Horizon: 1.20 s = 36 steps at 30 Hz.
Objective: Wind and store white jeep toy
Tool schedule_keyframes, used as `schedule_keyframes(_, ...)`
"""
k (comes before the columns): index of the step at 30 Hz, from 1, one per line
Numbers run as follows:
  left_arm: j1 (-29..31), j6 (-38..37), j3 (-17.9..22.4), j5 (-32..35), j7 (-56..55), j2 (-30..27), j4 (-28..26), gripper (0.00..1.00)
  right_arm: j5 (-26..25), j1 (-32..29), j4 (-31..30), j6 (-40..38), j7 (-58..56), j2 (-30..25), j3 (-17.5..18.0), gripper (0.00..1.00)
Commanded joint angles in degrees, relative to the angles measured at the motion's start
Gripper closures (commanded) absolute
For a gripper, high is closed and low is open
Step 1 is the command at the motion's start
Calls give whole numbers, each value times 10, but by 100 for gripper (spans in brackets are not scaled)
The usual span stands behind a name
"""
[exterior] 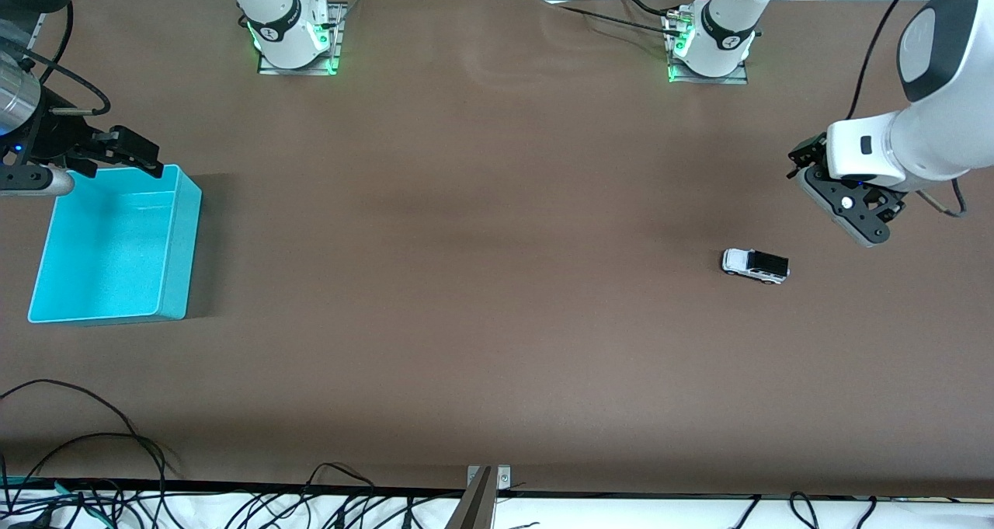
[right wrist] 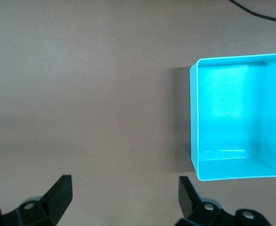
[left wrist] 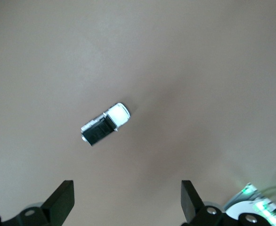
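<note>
The task is at its opening: the white jeep toy (exterior: 755,266) sits untouched on its wheels on the brown table (exterior: 481,280), toward the left arm's end, well clear of every edge. The left gripper (exterior: 808,162) hangs in the air over the table just beside the toy, toward that end's edge, its fingers (left wrist: 62,200) spread wide and holding nothing; the left wrist view shows the jeep lying ahead of them. The right gripper (exterior: 130,150) hovers over the bare table beside the cyan bin (exterior: 178,241) at the right arm's end, also spread and empty. The bin holds nothing.

Next, I judge, the left gripper must descend over the jeep, align with its narrow body, and pinch it.

No brand or writing is readable on toy or bin.
</note>
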Motion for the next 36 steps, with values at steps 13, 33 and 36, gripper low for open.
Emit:
schedule_keyframes(13, 32, 95, -3, 30, 290, 60, -30, 0, 4, -1, 17, -14, 0, 5, 0, 0)
schedule_keyframes(33, 57, 365, -4, 51, 526, 134, -182, 0, 4, 0, 17, -14, 0, 5, 2, 0)
schedule_keyframes(36, 58, 434, -3, 51, 528, 138, -225, 0, 4, 0, 17, -14, 0, 5, 2, 0)
